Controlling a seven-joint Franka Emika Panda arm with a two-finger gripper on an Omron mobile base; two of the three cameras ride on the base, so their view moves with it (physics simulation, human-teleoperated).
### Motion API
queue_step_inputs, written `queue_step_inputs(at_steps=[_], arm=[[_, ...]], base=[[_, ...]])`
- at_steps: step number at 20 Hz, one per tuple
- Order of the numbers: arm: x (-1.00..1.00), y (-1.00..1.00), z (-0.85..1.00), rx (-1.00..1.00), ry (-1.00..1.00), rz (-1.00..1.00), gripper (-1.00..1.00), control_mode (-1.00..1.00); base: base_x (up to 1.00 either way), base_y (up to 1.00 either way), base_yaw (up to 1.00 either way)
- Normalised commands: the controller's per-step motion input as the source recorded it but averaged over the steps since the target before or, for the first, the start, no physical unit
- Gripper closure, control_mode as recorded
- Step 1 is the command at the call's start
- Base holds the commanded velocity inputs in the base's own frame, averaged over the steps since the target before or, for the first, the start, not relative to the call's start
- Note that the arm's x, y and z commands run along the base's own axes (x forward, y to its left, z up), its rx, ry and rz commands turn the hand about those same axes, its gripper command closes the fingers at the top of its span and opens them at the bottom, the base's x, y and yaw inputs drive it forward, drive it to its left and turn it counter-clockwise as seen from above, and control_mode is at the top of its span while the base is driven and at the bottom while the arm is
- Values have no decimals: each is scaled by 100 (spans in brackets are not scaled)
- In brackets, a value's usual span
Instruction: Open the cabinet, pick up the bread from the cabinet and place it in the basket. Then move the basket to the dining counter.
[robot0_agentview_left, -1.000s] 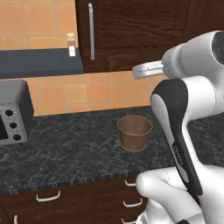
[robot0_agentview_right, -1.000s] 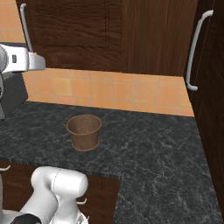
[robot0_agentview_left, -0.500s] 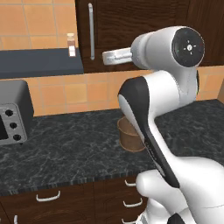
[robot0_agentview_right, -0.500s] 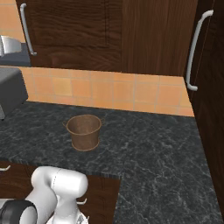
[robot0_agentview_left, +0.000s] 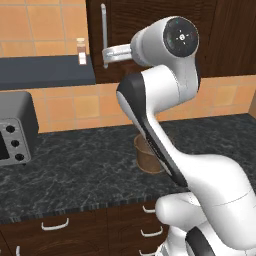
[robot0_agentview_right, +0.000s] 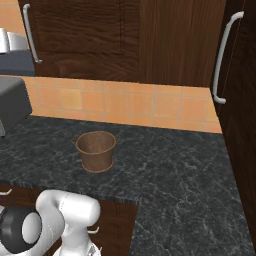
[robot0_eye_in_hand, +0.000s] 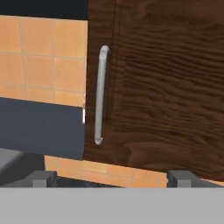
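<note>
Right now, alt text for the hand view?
A closed dark brown wood cabinet door with a vertical silver bar handle at its left edge, seen straight ahead. Orange wall tiles and a dark shelf lie to its left; the open gripper tips show at the bottom.

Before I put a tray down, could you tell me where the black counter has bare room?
Right of the basket, the counter lies bare up to the tall cabinet. Between the toaster oven and the basket is another free stretch. The arm crowds the basket.
</note>
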Motion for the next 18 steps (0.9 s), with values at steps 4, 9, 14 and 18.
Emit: queue_step_inputs(at_steps=[4, 9, 14, 18], arm=[[60, 18, -13, 0, 0, 0, -100, -100], [53, 22, -17, 0, 0, 0, -100, -100], [49, 26, 0, 0, 1, -1, -100, -100], [51, 2, 0, 0, 2, -1, -100, -100]], base=[[0, 0, 0], [0, 0, 0], [0, 0, 0], [0, 0, 0]])
